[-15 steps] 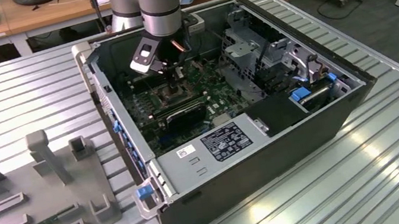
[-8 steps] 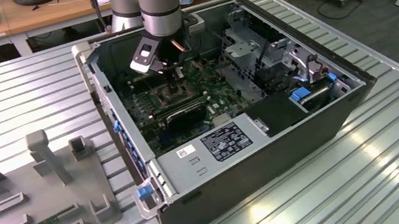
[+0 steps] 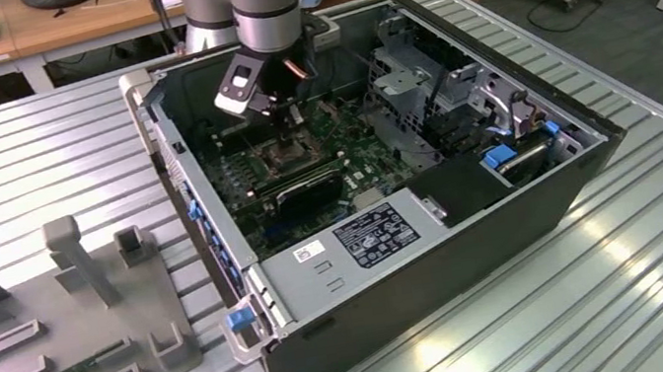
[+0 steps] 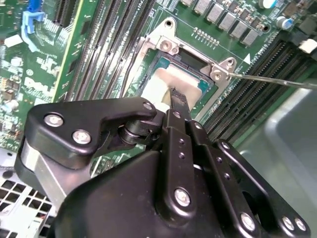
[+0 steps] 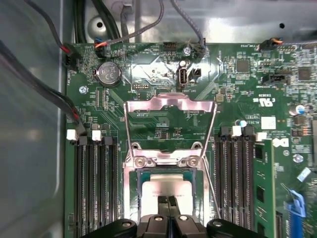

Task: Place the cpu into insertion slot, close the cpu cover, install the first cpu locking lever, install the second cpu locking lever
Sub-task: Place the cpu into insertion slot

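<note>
Your gripper (image 5: 167, 200) has its jaws clenched together on nothing, tips right over the cpu (image 5: 157, 185) seated mid-motherboard (image 5: 148, 74); the cpu cover (image 5: 171, 103) lies swung open

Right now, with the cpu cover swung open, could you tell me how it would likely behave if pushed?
The cpu cover is a thin metal frame with an open centre, so probably light and stiff, though forcing could bend it. It is hinged at one edge, so a push would likely swing it, not slide it. Its metal looks smooth, perhaps slippery.
</note>
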Controlling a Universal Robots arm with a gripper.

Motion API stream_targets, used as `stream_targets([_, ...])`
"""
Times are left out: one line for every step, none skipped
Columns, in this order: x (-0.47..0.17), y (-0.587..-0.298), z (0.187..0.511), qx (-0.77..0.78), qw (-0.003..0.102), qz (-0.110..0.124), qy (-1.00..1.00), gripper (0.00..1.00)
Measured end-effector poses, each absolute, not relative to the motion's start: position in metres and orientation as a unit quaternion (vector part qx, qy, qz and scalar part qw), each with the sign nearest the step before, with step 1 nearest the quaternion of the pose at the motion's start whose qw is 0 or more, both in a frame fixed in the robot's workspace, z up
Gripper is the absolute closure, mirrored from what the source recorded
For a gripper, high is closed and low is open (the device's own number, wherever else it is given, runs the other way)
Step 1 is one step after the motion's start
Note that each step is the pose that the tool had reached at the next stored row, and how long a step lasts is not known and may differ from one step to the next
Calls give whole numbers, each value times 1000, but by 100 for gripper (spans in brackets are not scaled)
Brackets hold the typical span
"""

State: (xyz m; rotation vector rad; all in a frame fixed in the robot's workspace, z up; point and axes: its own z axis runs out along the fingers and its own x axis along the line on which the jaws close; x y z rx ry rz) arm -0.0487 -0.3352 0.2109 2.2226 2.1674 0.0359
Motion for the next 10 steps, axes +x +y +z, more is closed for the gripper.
stream_targets([-49,-335,213,716,18,12,698,89])
stream_targets([-49,-335,216,716,19,12,698,89])
stream_targets([-49,-335,219,716,18,12,698,89])
stream_targets([-49,-335,223,716,18,12,698,89])
stream_targets([-49,-335,226,716,18,12,698,89])
stream_targets([-49,-335,230,716,19,12,698,89])
stream_targets([-49,-335,234,716,19,12,698,89])
stream_targets([-49,-335,238,716,19,12,698,89])
stream_targets([-49,-335,241,716,19,12,698,89])
stream_targets([-49,-335,245,716,19,12,698,89])
